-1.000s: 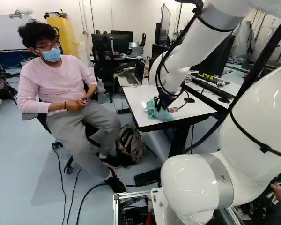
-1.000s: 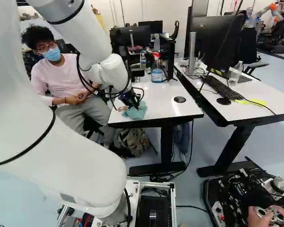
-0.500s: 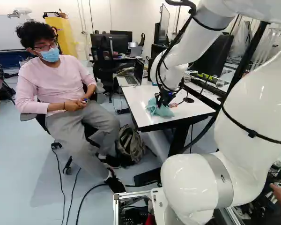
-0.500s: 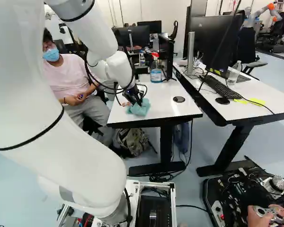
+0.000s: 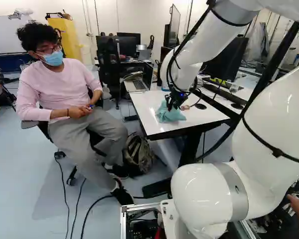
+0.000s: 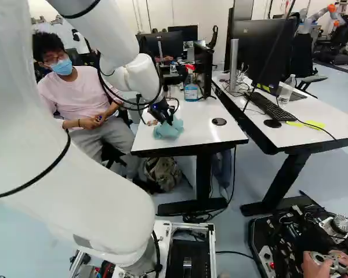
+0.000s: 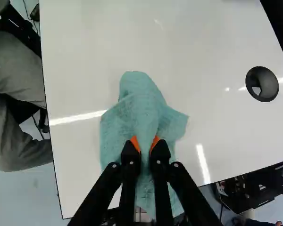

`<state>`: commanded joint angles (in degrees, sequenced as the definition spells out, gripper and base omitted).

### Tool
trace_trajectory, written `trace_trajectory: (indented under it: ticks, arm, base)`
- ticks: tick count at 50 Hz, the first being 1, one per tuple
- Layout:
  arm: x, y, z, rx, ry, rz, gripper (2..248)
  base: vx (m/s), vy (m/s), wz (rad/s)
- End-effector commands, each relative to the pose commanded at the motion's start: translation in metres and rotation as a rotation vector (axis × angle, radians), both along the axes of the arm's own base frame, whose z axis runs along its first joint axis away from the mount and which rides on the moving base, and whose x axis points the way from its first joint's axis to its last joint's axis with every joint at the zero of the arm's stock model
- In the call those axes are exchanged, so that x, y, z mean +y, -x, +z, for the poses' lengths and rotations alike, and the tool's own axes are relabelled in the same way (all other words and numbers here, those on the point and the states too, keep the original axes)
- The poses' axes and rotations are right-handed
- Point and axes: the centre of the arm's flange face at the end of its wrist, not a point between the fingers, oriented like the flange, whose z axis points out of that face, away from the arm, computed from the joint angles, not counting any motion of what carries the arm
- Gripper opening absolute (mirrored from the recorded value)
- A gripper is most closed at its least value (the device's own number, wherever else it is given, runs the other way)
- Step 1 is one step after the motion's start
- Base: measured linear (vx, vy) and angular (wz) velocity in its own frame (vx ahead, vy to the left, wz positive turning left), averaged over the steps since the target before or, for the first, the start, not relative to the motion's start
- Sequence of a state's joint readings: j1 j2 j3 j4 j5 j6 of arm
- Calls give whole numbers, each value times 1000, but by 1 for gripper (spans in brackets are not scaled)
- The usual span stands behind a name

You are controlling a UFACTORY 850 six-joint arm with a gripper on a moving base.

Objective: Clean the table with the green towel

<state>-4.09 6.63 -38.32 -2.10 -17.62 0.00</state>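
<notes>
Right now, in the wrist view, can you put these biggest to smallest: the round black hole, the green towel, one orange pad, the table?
1. Table
2. Green towel
3. Round black hole
4. Orange pad

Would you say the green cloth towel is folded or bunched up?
Bunched up: the black claw pinches the towel into a ridge, uneven edges splayed on the white tabletop.

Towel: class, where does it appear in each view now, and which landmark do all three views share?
Left base view: towel just right of the middle, on the table.
Right base view: towel near the middle, on the same table.
Wrist view: towel between the pincer's fingers, spreading ahead of them.
Shared landmark: the round hole in the table.
</notes>
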Motion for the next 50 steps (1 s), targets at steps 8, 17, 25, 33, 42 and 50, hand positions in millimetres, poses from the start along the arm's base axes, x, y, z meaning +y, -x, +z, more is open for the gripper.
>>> trace_trajectory:
  ticks: [8,17,25,33,42,50]
  arm:
    - [2,3,9,9,0,5,39]
    - [3,13,18,24,0,4,39]
    - [3,18,26,39,0,3,39]
    - [3,17,36,46,0,2,39]
    - [1,10,47,44,1,-4,39]
    - [-1,0,57,51,1,-7,39]
  base:
    - [0,0,0]
    - [0,0,0]
    - [0,0,0]
    - [0,0,0]
    - [0,0,0]
    - [0,0,0]
